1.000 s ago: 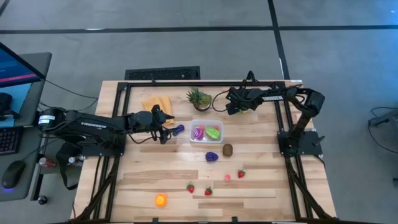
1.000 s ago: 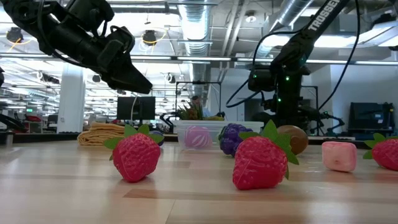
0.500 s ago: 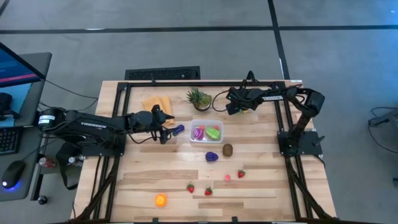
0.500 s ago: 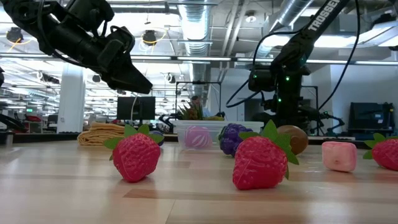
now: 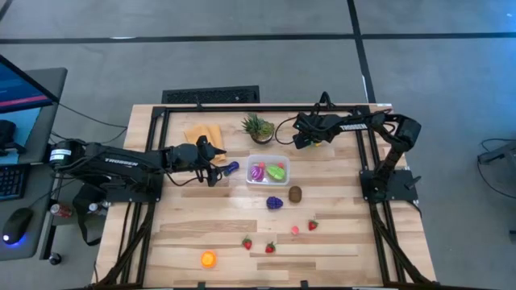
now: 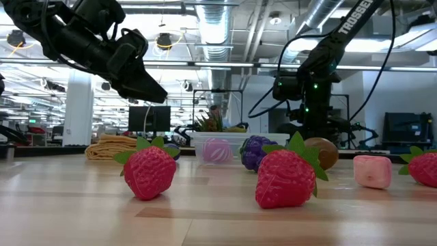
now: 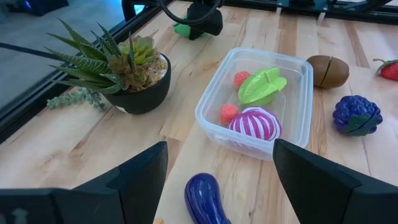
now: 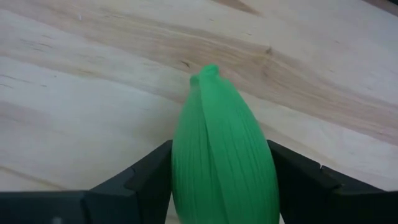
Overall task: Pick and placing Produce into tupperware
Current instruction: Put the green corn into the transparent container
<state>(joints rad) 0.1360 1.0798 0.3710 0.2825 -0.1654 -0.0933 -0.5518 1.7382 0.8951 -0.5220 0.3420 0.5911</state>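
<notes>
The clear tupperware (image 5: 268, 171) sits mid-table and holds a purple-striped toy (image 7: 255, 123), a green one (image 7: 262, 86) and small red pieces. My left gripper (image 7: 217, 158) is open and raised above the table, with a purple eggplant (image 7: 205, 198) lying on the wood below its fingers, beside the tupperware. My right gripper (image 5: 297, 137) is near the far edge, shut on a ribbed green toy vegetable (image 8: 221, 162). Purple grapes (image 5: 275, 202), a brown kiwi (image 5: 295, 193), strawberries (image 5: 247, 242) and an orange piece (image 5: 209, 258) lie on the near half. My right gripper pinches the green toy vegetable between its two fingers (image 8: 146, 177), one on each long side (image 8: 186, 168). The fingers lie along it and its pointed tip (image 8: 208, 70) sticks out past them. Whether it is lifted off the wood, I cannot tell.
A spiky potted plant (image 5: 258, 127) stands at the far edge between the two grippers, next to a folded yellow cloth (image 5: 203, 134). A pink piece (image 5: 295, 229) lies among the strawberries. The black frame rails (image 5: 157, 145) run along the table's sides.
</notes>
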